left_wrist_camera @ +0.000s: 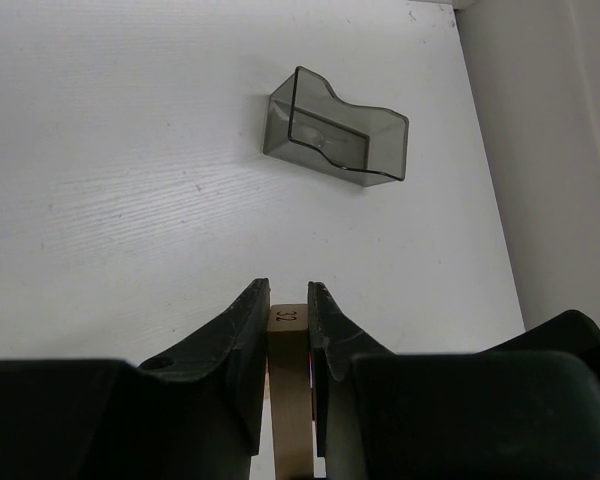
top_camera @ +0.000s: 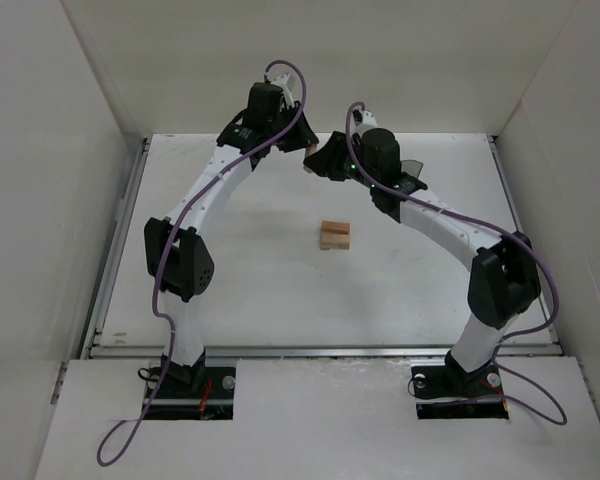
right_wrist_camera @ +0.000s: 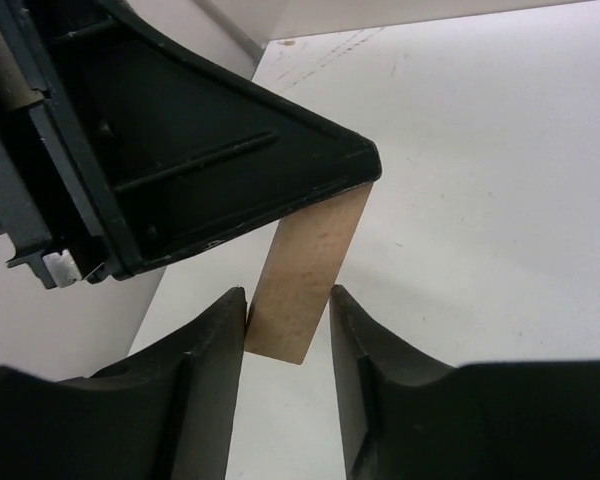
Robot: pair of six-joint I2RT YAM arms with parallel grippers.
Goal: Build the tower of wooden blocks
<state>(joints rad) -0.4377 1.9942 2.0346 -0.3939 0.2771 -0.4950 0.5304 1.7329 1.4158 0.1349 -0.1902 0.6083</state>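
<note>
Left pincer [left_wrist_camera: 288, 300]: clamped on a block [right_wrist_camera: 305, 270], one finger [left_wrist_camera: 238, 345] against each long face. The block's end, with a small stamped mark, showed between the tips.
Right pincer [right_wrist_camera: 288, 290]: its fingers [right_wrist_camera: 205, 360] stood on either side of the same block's free end, at or almost at its faces. Whether they pressed on it could not be told.
Block: held tilted in the air over the far middle of the table [top_camera: 260, 290], between the two pincers, which met tip to tip.
Tower [top_camera: 335, 235]: a small stack of blocks at the table's middle, nearer the near edge than the pincers, well apart from both.
Bin [left_wrist_camera: 335, 130]: dark grey and translucent, standing on the table toward the far right corner, partly hidden behind the right arm in the top view.
</note>
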